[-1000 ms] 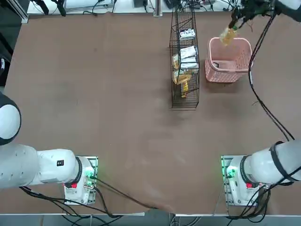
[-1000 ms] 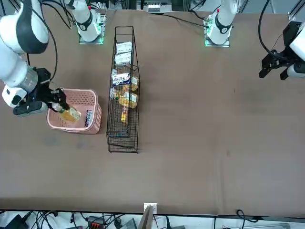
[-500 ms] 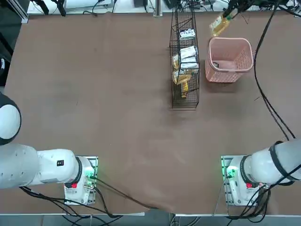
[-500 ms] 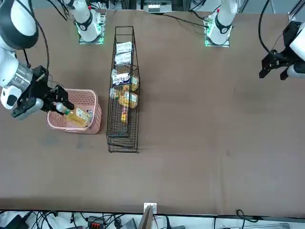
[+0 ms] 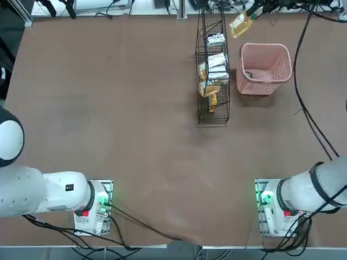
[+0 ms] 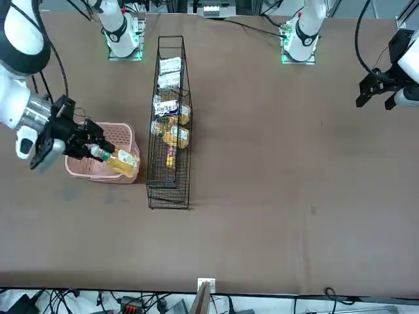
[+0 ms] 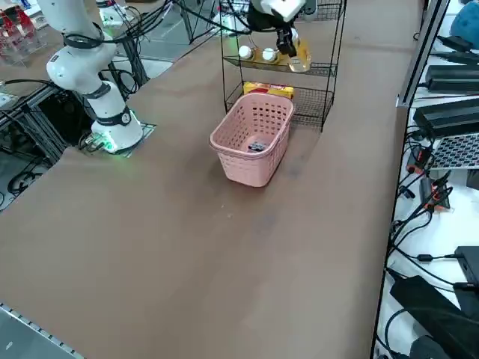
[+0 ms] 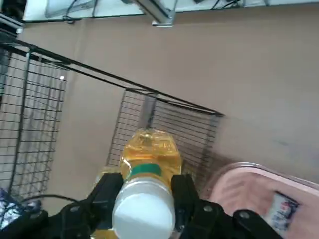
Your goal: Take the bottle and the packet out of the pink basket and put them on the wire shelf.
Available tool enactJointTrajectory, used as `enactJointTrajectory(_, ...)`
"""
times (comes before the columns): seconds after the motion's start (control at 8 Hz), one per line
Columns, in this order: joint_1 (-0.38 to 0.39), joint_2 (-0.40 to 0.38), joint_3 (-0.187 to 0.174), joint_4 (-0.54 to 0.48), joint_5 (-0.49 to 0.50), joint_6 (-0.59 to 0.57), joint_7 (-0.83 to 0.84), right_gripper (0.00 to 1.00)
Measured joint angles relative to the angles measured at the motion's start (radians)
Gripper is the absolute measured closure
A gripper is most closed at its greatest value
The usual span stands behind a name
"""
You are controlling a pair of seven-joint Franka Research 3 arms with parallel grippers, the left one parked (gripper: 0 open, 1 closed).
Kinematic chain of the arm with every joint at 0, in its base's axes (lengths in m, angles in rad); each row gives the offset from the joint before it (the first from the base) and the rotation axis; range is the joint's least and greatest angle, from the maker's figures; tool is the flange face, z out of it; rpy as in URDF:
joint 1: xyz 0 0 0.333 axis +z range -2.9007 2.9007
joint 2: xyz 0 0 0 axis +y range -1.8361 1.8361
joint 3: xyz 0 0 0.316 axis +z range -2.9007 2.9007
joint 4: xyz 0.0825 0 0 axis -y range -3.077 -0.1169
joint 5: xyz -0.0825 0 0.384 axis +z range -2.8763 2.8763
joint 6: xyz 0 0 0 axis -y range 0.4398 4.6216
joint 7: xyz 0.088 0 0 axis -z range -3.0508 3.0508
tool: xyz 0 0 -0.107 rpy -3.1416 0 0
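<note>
**Ana:** Fingers first. The right gripper [image 8: 142, 196] is clamped on the bottle [image 8: 147, 164] just below its white cap, one black pad either side of the neck, and the amber body hangs out beyond them, tilted. In the front view the bottle [image 6: 121, 159] sticks out sideways from the gripper [image 6: 91, 148] toward the wire shelf [image 6: 171, 118], up in the air over the shelf-side wall of the pink basket [image 6: 105, 171].

**Ben:** So the hold is on the neck alone. My worry is that the body swings or slips if the wrist turns sharply, since nothing supports the heavy end.

**Ana:** Agreed. The other risk is the shelf itself. Its grid sides are thin black wire, and the tiers already carry goods: white packs [image 5: 217, 59] on the upper levels, yellow ones [image 5: 209, 89] lower. The bottle could catch a wire on the way in, or knock a neighbour off its tier.

**Ben:** And a shove might rock the rack, as tall and narrow as it is. Which tier has room?

**Ana:** I cannot tell from here; the side view shows the bottle [image 7: 298, 58] level with an upper tier that holds two capped bottles [image 7: 257, 54].

**Ben:** And the packet?

**Ana:** The packet [image 7: 257, 146] is in the basket, flat on the floor, untouched. It is thin, so pinching it there may be awkward.
</note>
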Motion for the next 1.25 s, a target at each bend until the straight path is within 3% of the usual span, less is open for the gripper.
enactJointTrajectory(0.38, 0.020, 0.036, 0.018, 0.004, 0.125, -0.018, -0.001, 0.44)
enactJointTrajectory(1.25, 0.063, 0.148, 0.070, 0.005, 0.193, -0.030, 0.002, 0.44)
